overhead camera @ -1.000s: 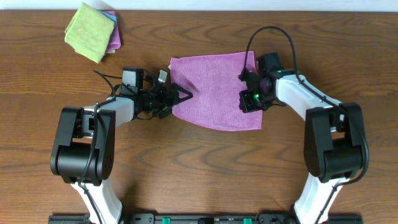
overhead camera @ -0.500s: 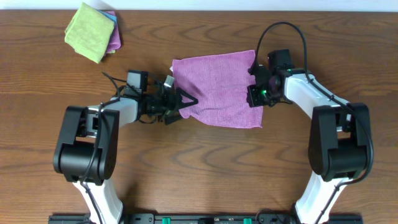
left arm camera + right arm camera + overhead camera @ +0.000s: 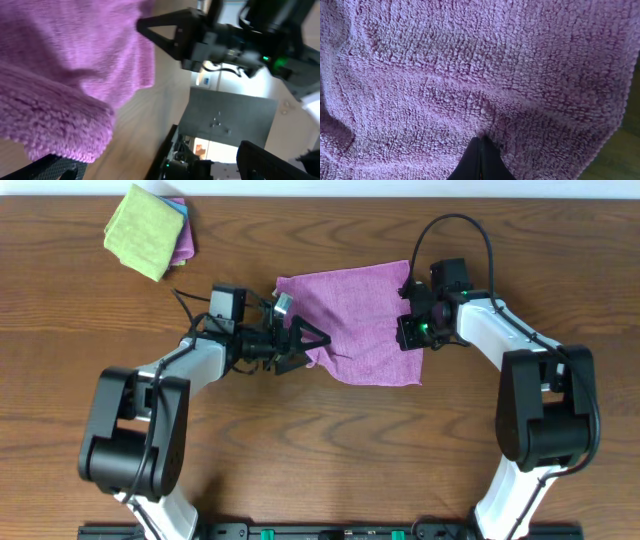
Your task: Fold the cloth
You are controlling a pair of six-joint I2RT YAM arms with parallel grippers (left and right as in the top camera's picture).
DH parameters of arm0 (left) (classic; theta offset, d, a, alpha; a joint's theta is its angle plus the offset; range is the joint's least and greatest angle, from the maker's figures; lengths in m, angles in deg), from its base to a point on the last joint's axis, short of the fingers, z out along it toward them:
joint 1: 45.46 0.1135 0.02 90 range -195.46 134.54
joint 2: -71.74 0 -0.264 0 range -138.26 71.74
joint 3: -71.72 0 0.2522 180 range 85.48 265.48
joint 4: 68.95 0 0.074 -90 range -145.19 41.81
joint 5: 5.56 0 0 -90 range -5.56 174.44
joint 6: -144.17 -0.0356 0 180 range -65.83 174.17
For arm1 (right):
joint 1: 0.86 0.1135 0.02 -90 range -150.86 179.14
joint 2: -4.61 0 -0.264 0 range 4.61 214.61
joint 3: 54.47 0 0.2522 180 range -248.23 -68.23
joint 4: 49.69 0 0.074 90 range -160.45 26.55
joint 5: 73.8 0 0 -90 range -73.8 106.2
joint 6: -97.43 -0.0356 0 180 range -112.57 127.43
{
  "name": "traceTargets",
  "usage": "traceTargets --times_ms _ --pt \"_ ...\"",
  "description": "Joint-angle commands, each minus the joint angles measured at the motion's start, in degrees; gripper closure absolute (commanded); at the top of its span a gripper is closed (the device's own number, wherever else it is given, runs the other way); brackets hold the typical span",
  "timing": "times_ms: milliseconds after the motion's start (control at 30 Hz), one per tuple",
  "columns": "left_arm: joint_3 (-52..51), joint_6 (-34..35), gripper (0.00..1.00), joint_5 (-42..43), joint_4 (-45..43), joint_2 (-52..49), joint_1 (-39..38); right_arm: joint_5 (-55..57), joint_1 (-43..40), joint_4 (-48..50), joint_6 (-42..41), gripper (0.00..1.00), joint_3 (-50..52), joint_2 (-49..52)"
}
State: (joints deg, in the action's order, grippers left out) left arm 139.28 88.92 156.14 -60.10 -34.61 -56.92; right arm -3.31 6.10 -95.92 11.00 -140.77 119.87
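A purple cloth (image 3: 355, 315) lies on the wooden table between my two arms, its left lower edge bunched and lifted. My left gripper (image 3: 308, 343) is at that left edge with its fingers spread wide. In the left wrist view the cloth (image 3: 65, 65) drapes over one finger of the open gripper (image 3: 160, 162). My right gripper (image 3: 408, 330) is at the cloth's right edge. In the right wrist view its fingertips (image 3: 481, 142) are pressed together on a pinch of the cloth (image 3: 470, 65).
A stack of folded cloths (image 3: 150, 228), green on top with pink and blue beneath, lies at the back left near the table's far edge. Both arms' cables arch over the table near the cloth.
My left gripper has moved right and up. My right gripper shifted a little right and back, then held still.
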Motion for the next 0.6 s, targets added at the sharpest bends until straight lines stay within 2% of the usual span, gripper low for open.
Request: traceTargets --times_ms 0,400,567 --pt "-0.37 0.26 0.05 3.34 0.35 1.79 0.07 -0.07 -1.33 0.15 -0.33 0.99 -0.24 0.48" --pt "-0.39 -1.33 0.04 4.85 3.26 2.27 0.24 -0.37 -1.77 -7.39 0.31 0.99 -7.63 -1.27" --pt "-0.39 -9.49 0.04 2.64 13.77 2.27 0.24 0.22 -1.79 -10.08 2.16 0.99 -11.98 -4.17"
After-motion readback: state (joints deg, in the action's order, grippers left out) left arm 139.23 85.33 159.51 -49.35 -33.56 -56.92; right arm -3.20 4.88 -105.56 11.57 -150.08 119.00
